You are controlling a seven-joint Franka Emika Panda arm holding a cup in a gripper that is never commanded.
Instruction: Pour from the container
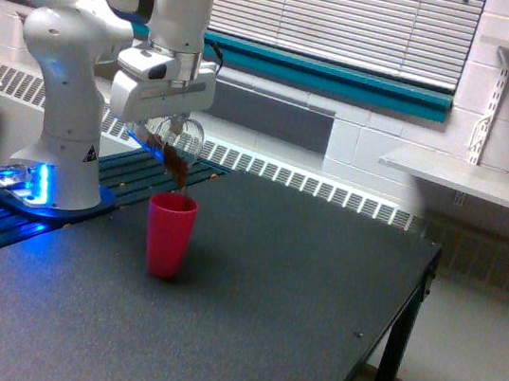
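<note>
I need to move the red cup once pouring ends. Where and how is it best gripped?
Probably around the red cup at its mid-wall, coming in sideways from the exterior view's right. It stands upright with an open mouth and tapered sides, and the claw tilting the clear container hangs above its rim.

Clear container [178, 144], tilted, brown bits inside, held by gripper [169, 132] above red cup [168, 234]; dark desk [246, 314], frame centre-left.
</note>
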